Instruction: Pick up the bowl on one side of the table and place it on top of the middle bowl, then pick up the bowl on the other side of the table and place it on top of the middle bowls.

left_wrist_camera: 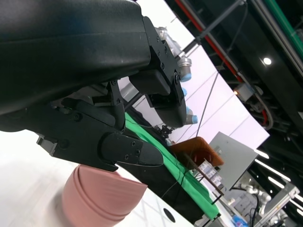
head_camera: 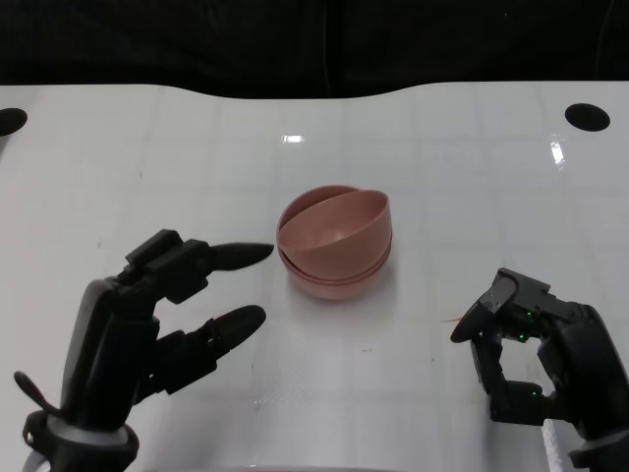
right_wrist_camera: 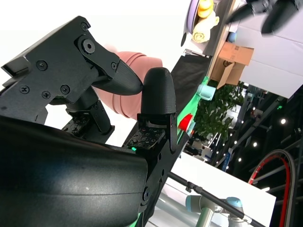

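Observation:
A stack of pink bowls [head_camera: 334, 246] stands at the middle of the white table [head_camera: 452, 187]. Its top bowl [head_camera: 342, 224] lies tilted in the ones below, its rim raised on the right. My left hand [head_camera: 167, 305] hovers to the left of the stack, fingers spread and reaching towards it, holding nothing. My right hand [head_camera: 536, 344] is to the stack's lower right, well apart from it, with fingers curled in and nothing in them. The left wrist view shows the stack [left_wrist_camera: 99, 196] beyond the fingers [left_wrist_camera: 128, 151]. In the right wrist view the stack [right_wrist_camera: 137, 85] sits behind the fingertips [right_wrist_camera: 158, 90].
Round black holes mark the table's far right corner [head_camera: 587, 116] and far left corner [head_camera: 8, 120]. A dark backdrop runs along the far edge. A white object [head_camera: 556, 447] lies at the near edge beside my right hand.

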### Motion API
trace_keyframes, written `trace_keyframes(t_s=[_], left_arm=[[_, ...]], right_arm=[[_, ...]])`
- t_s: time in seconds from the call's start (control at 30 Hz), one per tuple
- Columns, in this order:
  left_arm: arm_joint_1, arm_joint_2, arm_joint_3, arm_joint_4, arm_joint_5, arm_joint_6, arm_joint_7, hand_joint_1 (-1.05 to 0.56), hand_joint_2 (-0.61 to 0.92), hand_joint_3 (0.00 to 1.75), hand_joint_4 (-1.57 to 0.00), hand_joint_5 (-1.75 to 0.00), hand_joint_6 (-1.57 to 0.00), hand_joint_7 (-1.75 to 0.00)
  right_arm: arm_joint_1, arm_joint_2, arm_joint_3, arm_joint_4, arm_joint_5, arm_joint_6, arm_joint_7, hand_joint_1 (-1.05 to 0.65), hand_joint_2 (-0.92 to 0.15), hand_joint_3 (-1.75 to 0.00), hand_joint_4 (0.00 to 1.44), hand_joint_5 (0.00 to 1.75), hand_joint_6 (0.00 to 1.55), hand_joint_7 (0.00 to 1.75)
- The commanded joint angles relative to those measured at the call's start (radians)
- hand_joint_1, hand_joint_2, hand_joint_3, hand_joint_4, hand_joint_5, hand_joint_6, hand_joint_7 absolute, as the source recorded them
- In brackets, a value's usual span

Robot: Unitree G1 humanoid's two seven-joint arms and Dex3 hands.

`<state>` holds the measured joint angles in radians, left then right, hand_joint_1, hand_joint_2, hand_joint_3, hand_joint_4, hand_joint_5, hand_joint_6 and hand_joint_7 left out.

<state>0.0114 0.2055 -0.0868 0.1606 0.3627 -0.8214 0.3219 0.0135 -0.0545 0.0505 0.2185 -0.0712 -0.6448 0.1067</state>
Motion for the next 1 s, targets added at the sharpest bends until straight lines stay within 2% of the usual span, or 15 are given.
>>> trace_keyframes(t_s=[0.03, 0.13, 0.27, 0.37, 0.47, 0.53, 0.77, 1.0], left_arm=[[0.069, -0.026, -0.010, -0.003, -0.173, -0.007, -0.071, -0.26, 0.92, 0.24, -0.69, -1.18, -0.77, -0.79], [0.129, -0.042, -0.030, -0.031, -0.323, 0.024, -0.166, -0.18, 0.91, 0.28, -0.74, -1.25, -0.82, -0.88], [0.170, -0.055, -0.028, -0.061, -0.439, 0.081, -0.270, -0.15, 0.72, 0.71, -0.77, -1.39, -0.82, -1.06], [0.175, -0.073, -0.017, -0.058, -0.489, 0.102, -0.319, -0.13, 0.64, 0.89, -0.79, -1.50, -0.82, -1.17], [0.173, -0.089, 0.002, -0.054, -0.499, 0.113, -0.347, -0.11, 0.52, 1.16, -0.82, -1.62, -0.83, -1.36], [0.171, -0.097, 0.014, -0.050, -0.496, 0.116, -0.359, -0.11, 0.46, 1.26, -0.83, -1.67, -0.83, -1.43], [0.161, -0.117, 0.051, -0.029, -0.506, 0.129, -0.403, -0.12, 0.43, 1.32, -0.84, -1.72, -0.83, -1.48], [0.166, -0.132, 0.078, -0.037, -0.547, 0.163, -0.446, -0.10, 0.42, 1.35, -0.84, -1.72, -0.82, -1.49]], right_arm=[[0.012, -0.018, -0.005, -0.010, 0.002, 0.000, 0.002, -0.22, -0.47, -1.24, 0.85, 1.74, 0.80, 1.38], [0.015, -0.021, -0.004, -0.007, 0.003, -0.009, 0.008, -0.22, -0.46, -1.26, 0.85, 1.74, 0.80, 1.38], [0.025, -0.023, -0.005, -0.018, 0.015, -0.004, 0.017, -0.21, -0.45, -1.26, 0.86, 1.73, 0.80, 1.37], [0.033, -0.024, -0.007, -0.034, 0.022, 0.007, 0.023, -0.21, -0.45, -1.26, 0.84, 1.71, 0.81, 1.35], [0.041, -0.023, -0.004, -0.055, 0.026, 0.021, 0.030, -0.20, -0.46, -1.23, 0.82, 1.66, 0.82, 1.32], [0.045, -0.020, -0.001, -0.064, 0.020, 0.026, 0.029, -0.19, -0.47, -1.21, 0.81, 1.65, 0.82, 1.30], [0.058, -0.012, 0.007, -0.067, -0.002, 0.020, 0.015, -0.18, -0.49, -1.18, 0.81, 1.61, 0.82, 1.26], [0.074, -0.002, 0.025, -0.060, 0.023, -0.002, 0.024, -0.18, -0.59, -0.98, 0.82, 1.54, 0.85, 1.12]])
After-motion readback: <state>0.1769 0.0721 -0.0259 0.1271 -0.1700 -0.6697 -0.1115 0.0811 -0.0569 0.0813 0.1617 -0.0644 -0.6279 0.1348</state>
